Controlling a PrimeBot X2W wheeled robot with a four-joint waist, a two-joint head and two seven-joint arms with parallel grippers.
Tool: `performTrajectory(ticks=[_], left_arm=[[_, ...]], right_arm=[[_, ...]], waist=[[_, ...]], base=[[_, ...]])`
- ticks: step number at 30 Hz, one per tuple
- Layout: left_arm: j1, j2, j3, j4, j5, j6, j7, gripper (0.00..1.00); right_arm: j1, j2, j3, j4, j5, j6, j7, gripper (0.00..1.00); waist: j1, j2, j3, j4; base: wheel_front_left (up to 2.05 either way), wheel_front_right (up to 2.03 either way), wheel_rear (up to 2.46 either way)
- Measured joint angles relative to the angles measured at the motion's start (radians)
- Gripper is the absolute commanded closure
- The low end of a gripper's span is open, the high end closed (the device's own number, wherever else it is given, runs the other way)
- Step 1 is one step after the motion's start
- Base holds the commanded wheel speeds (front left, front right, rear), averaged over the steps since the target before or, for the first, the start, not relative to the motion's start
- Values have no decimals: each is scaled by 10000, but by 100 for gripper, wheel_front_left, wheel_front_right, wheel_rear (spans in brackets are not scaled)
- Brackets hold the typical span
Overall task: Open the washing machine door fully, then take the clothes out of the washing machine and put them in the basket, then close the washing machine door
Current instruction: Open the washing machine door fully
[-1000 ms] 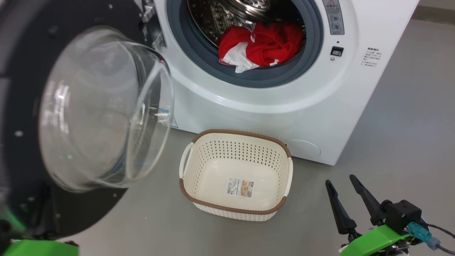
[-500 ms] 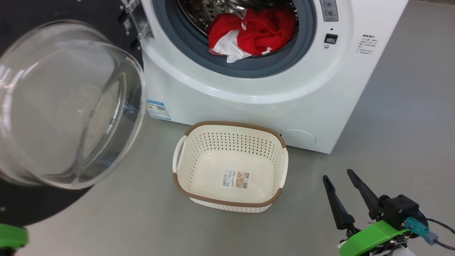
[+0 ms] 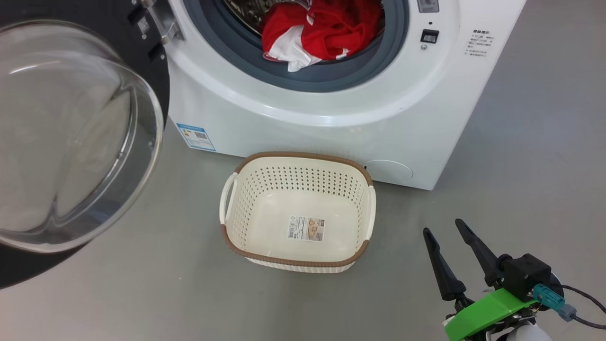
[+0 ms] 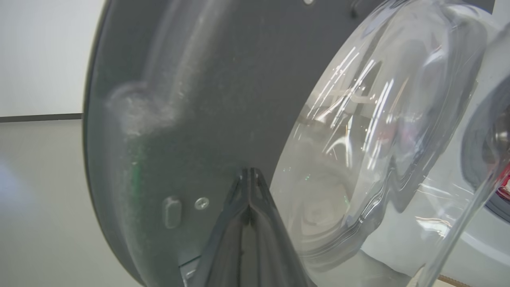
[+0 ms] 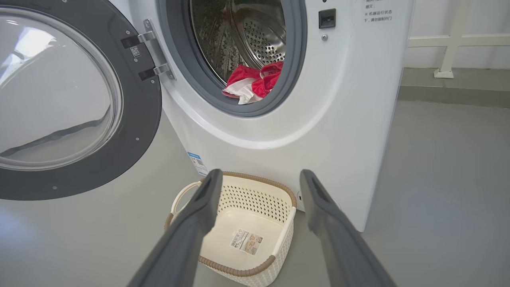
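Observation:
The washing machine door stands swung out to the left, black rim and bulging glass facing me. My left gripper is shut, its joined tips close against the door's dark inner face; contact is unclear. The white washing machine has its drum open, and the red and white clothes lie at the front of the drum. The empty cream basket sits on the floor before the machine. My right gripper hovers open, right of the basket, holding nothing.
Grey floor spreads right of the machine and in front of the basket. A blue label marks the machine's lower left front. A white railing runs along the far wall. A cable trails from my right wrist.
The door has swung wider open to the left, uncovering the machine's lower left front and blue label. The head camera has shifted, sliding the scene up and left. The right gripper stays open.

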Motion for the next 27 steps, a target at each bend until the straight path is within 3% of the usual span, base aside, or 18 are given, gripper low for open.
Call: performTrajectory(ticks=[16, 27], left_arm=[[-670, 351, 130, 1005, -105, 2, 2, 100], [302, -111, -500, -217, -654, 12, 2, 100]], right_arm=[[-204, 2, -12, 6, -75, 0, 0, 0], [-151, 44, -21, 82, -61, 0, 0, 0]], waist=[[0, 0, 106, -126], [0, 0, -314, -37]], base=[[0, 0, 0], [0, 0, 0]])
